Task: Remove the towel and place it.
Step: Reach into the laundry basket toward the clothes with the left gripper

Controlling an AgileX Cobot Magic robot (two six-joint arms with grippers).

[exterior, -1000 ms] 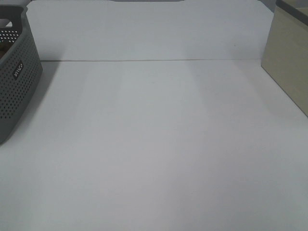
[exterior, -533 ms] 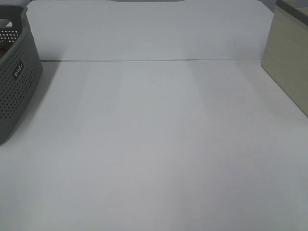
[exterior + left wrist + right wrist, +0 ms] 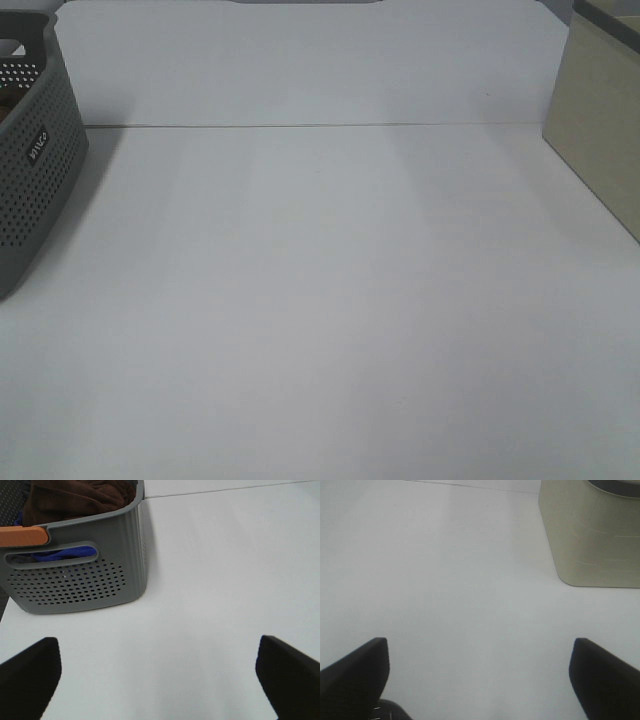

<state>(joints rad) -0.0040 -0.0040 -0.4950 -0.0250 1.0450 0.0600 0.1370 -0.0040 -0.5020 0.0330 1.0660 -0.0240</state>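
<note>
- We saw the dark brown plush towel [image 3: 75,500] bunched inside the grey perforated plastic basket [image 3: 75,585] at the white table's [image 3: 330,300] left edge.
- Our left gripper [image 3: 160,675] faced it, jaws wide and empty, likely to reach in.
- Our right gripper [image 3: 480,675] hung equally wide, empty.

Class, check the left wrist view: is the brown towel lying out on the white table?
No, the towel sits bunched inside the grey perforated basket, not on the table.
</note>
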